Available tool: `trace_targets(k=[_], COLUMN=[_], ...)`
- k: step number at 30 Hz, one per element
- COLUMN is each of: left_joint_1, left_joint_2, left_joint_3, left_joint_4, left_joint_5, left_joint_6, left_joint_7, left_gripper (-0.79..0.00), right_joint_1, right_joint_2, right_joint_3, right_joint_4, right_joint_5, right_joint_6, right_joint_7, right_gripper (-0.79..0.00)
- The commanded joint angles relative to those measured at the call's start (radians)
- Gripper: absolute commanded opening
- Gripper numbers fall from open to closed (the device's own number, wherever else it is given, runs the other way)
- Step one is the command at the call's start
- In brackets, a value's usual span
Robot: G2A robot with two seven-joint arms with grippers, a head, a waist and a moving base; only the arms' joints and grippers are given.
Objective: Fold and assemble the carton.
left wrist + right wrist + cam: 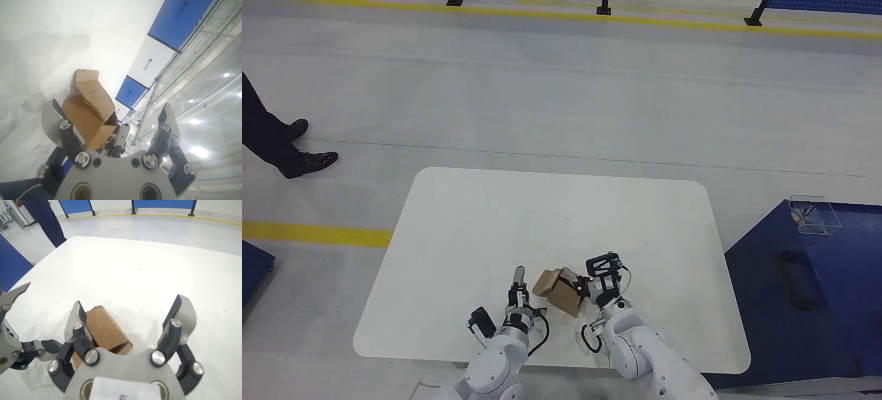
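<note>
— What's closest to the lens?
— My right claw (pixel 128 301), spread open and gripping nothing. The carton (pixel 105 328) is lying on the table (pixel 132 266) just beside one finger (pixel 80 313), off-centre.
— And the left claw (pixel 110 106)?
— It's also gaping, empty, facing a loose flap (pixel 87 75). The carton is sitting between both claws, and its long axis seems to be running across them. I'm judging the right nearer.

white table (pixel 542 210), pale floor (pixel 542 90), yellow line (pixel 312 235)
</note>
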Motion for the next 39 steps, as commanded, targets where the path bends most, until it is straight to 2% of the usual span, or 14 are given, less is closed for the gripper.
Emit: trace_targets(k=[1, 7, 12, 21, 30, 33, 39], left_joint_1=[-0.009, -0.046, -0.081, -0.101, -0.086, -0.066, -0.026], left_joint_2=[-0.017, -0.064, -0.101, -0.146, -0.168, -0.17, -0.168], left_joint_3=[0.001, 0.018, 0.024, 0.003, -0.052, -0.073, -0.107], left_joint_4=[0.036, 0.164, 0.252, 0.347, 0.364, 0.337, 0.275], left_joint_5=[-0.014, -0.037, -0.064, -0.06, -0.004, 0.041, 0.14], left_joint_6=[-0.066, -0.16, -0.167, -0.234, -0.329, -0.371, -0.386], left_joint_7=[-0.03, -0.086, -0.114, -0.159, -0.188, -0.188, -0.228], left_gripper=[0.0, 0.0, 0.0, 0.0, 0.0, 0.0, 0.0], right_joint_1=[0.002, 0.013, 0.018, 0.015, 0.012, 0.008, -0.004], right_joint_2=[-0.005, -0.02, -0.027, -0.036, -0.042, -0.043, -0.042], right_joint_3=[-0.008, -0.023, -0.02, -0.012, 0.006, 0.015, 0.038], right_joint_4=[0.012, 0.049, 0.066, 0.077, 0.077, 0.069, 0.047], right_joint_5=[-0.026, -0.021, -0.027, -0.045, -0.06, -0.066, -0.077], right_joint_6=[0.024, 0.028, 0.027, 0.016, 0.002, -0.004, -0.015], right_joint_7=[-0.013, -0.022, -0.021, 0.0, 0.01, 0.011, 0.018], right_gripper=[0.0, 0.0, 0.0, 0.0, 0.0, 0.0, 0.0])
